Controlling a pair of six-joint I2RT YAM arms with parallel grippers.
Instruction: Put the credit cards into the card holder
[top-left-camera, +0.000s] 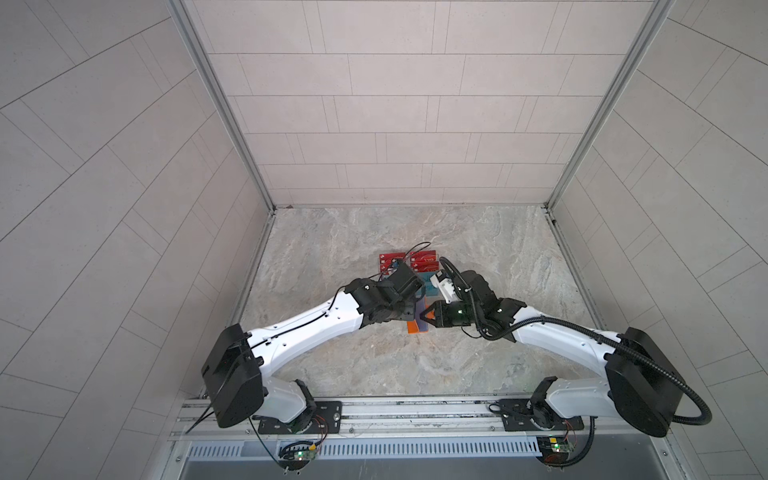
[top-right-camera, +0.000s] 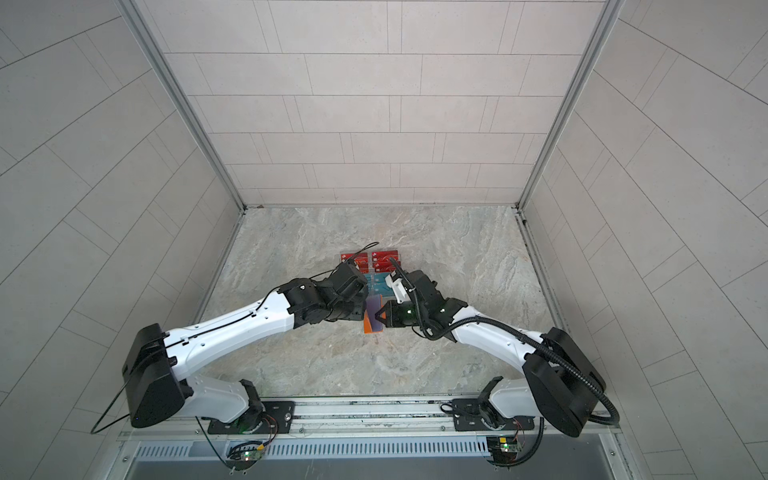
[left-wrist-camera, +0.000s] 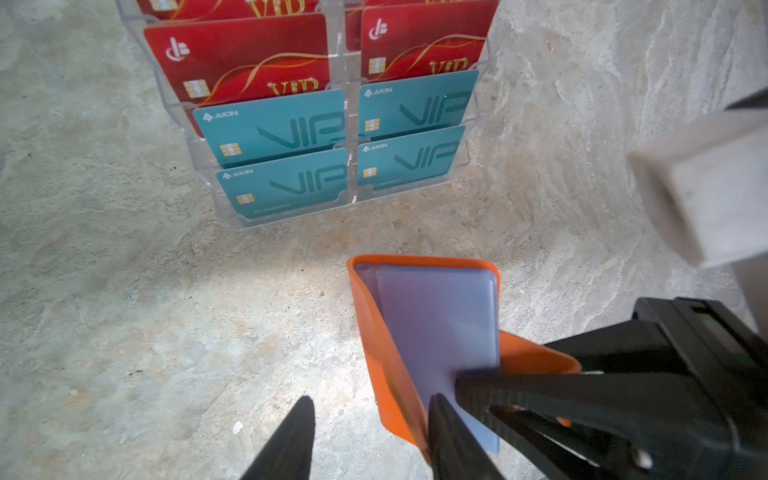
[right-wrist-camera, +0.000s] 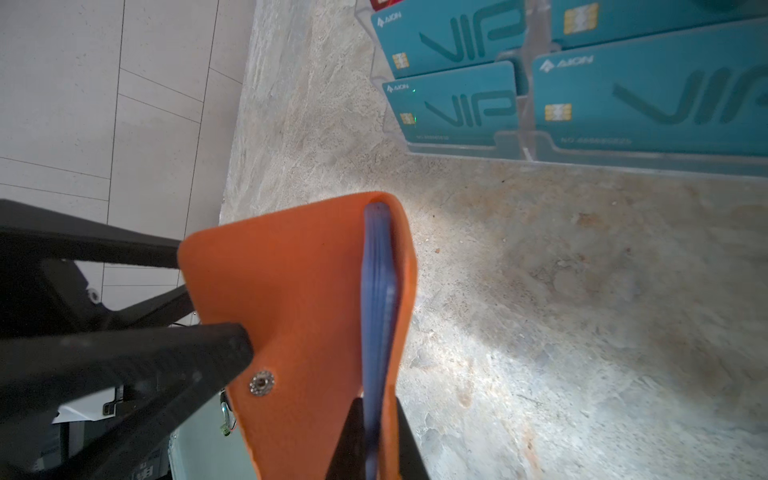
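The right hand is pinched tight on the orange card holder, clamping one cover together with the clear sleeves. The holder is spread open near the middle of the surface. The left hand stands partly open, its fingers straddling the other cover by the snap button. Just beyond, the credit cards fill a clear acrylic rack, teal rows near, red rows far.

The left arm and right arm are white shells with black joints. A thin black cable trails along the left one; a ribbed black hose loops off the right. The left gripper and right gripper have black tapered fingers.
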